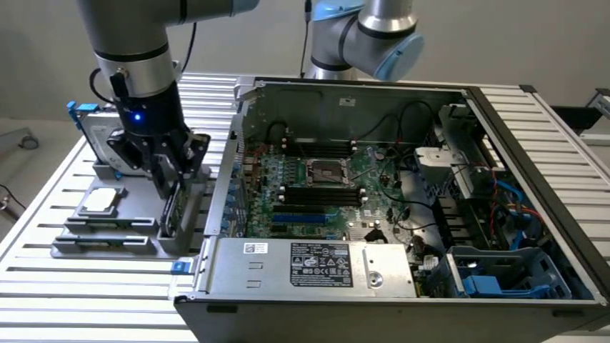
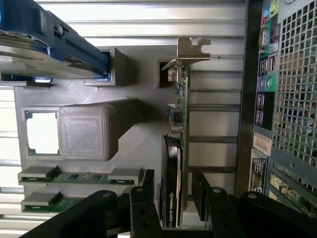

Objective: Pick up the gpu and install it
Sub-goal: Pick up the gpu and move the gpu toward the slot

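Note:
The gpu (image 2: 177,114) stands on edge in a slot of the grey holder (image 2: 138,144), its silver end bracket (image 2: 190,52) at one end and its black shroud facing the holder's other parts. My gripper (image 2: 172,181) is open and straddles the card, one finger on each side with a small gap to each face. In the exterior view the gripper (image 1: 174,187) points down at the gpu (image 1: 173,214), just to the left of the open computer case (image 1: 238,128).
The holder (image 1: 124,229) also carries a hard drive with blue rails (image 1: 96,128), a square silver chip (image 1: 102,201) and memory sticks (image 2: 74,176). The motherboard (image 1: 324,186) lies exposed in the case. A second arm (image 1: 367,36) stands behind the case.

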{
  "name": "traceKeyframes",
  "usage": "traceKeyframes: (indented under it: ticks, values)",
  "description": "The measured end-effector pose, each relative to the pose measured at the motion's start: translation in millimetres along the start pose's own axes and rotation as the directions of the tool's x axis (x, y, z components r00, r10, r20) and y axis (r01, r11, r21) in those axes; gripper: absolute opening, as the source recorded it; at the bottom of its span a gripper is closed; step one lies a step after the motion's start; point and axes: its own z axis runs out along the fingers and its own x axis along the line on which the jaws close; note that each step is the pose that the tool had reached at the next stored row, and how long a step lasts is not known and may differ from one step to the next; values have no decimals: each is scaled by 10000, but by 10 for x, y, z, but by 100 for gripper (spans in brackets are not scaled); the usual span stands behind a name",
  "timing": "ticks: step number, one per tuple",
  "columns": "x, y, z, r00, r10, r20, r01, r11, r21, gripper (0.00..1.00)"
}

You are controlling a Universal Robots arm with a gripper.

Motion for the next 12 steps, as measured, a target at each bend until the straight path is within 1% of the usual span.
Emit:
traceKeyframes:
  ticks: [2, 3, 6, 10, 11, 12]
  values:
    - [0, 1, 19, 9997, -255, 14, 255, 9997, -26, 44]
    - [0, 2, 27, 9993, -368, 19, 368, 9993, -49, 44]
    - [-2, 3, 59, 9989, -472, 36, 472, 9988, -152, 44]
    - [-4, 5, 106, 9989, -474, 54, 476, 9984, -319, 44]
    - [-5, 6, 115, 9989, -472, 60, 474, 9981, -382, 44]
    - [-5, 6, 120, 9989, -465, 64, 467, 9979, -458, 44]
